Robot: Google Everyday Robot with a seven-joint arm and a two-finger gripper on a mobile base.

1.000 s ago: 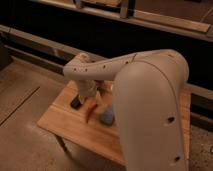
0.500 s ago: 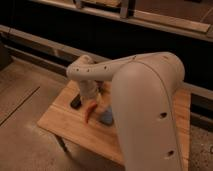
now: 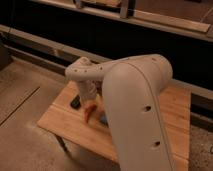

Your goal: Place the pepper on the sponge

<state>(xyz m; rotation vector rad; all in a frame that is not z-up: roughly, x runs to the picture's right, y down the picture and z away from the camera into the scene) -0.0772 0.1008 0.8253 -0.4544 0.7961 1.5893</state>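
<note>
Evidently the gripper [image 3: 89, 101] is part open above the pepper [image 3: 90, 112], which lies just beside the sponge [image 3: 103, 120].

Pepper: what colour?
Red-orange, seen in the camera view; the pepper is just below the gripper.

Gripper [image 3: 91, 99]: low over the left half of the table, under the wrist and just above the pepper; most of it is in view.
Pepper [image 3: 90, 112]: only a red-orange streak shows below the gripper, and it lies on the wood.
Sponge [image 3: 103, 120]: a blue sliver at the forearm's edge, the rest behind the arm.
Arm [image 3: 135, 110]: its lower end runs off the bottom edge.
Table [image 3: 57, 120]: the arm covers its middle.
Black object [image 3: 76, 103]: its right end is probably tucked behind the gripper.
</note>
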